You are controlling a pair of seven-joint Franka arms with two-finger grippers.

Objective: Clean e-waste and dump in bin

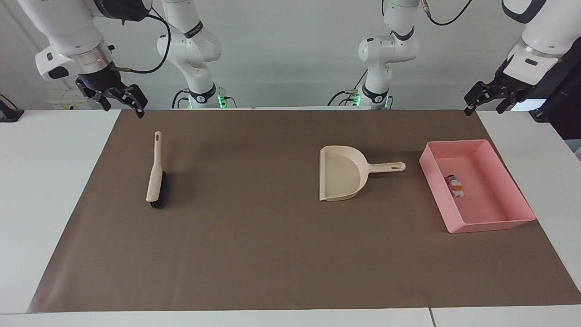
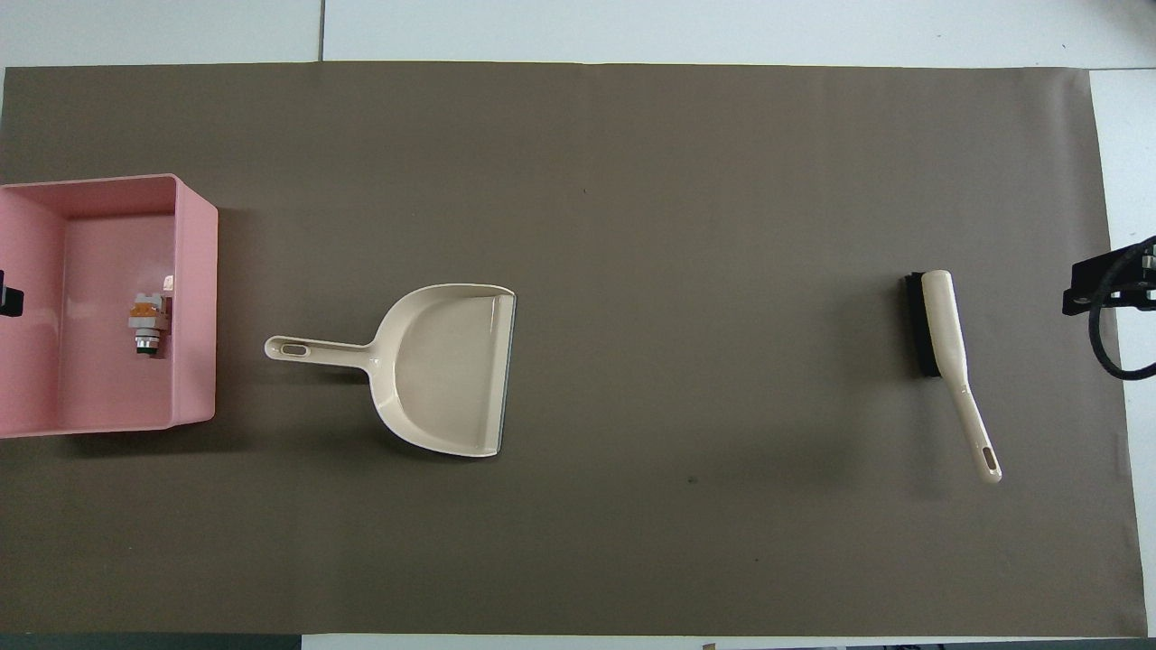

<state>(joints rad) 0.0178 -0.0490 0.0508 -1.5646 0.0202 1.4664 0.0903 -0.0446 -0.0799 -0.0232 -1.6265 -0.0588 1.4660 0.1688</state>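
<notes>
The left hand point(image 1: 488, 101) hangs in the air over the corner of the brown mat point(image 1: 272, 254) at the left arm's end of the worktop point(image 1: 45, 181), fingers spread and holding nothing; the right hand point(image 1: 119, 101) is up over the mat's corner at the right arm's end, also spread and empty. Farther from the robots, the brush point(image 1: 155, 175) lies toward the right arm's end, the dustpan point(image 1: 341, 179) near the middle with its handle pointing to the bin point(image 1: 481, 225), and the e-waste point(image 1: 455, 185) lies in the bin against its wall on the dustpan's side

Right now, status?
Left gripper, right gripper: open, empty, raised. E-waste in pink bin. Dustpan, brush set down; nothing obstructing.
</notes>
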